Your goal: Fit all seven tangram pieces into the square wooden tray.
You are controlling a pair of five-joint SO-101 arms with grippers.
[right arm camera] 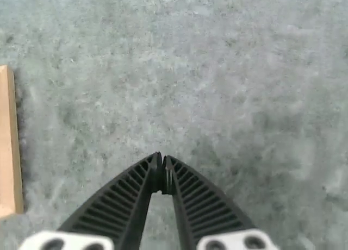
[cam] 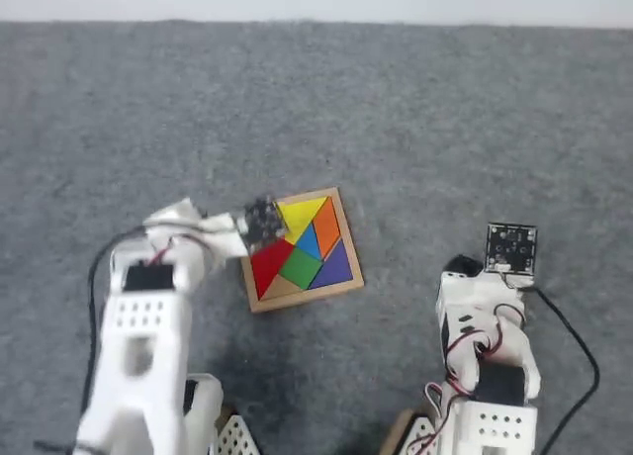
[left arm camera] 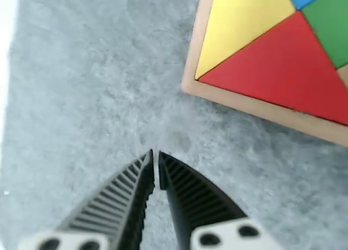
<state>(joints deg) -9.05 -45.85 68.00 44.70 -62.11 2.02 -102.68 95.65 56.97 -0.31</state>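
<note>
A square wooden tray holding coloured tangram pieces lay near the grey tabletop's centre. The left tool, tips nearly together and empty, hovered just beside the tray; the right tool, pressed closed and empty, sat well apart.

Soft, even light fell from above, and the grey bench was a muted mid-grey, with no hard highlights. Ahead of the left pincer, the wooden tray cast a thin, soft shadow along its near rim. Off to that pincer's side, the bench washed out to plain white at the frame edge. The ribs of its dark fingers caught a dull grey sheen. To one side of the right pincer, a narrow dark shadow ran beside the tray's edge. From above, a broad dim patch lay on the bench between the two arm bases, behind both pincers.
</note>
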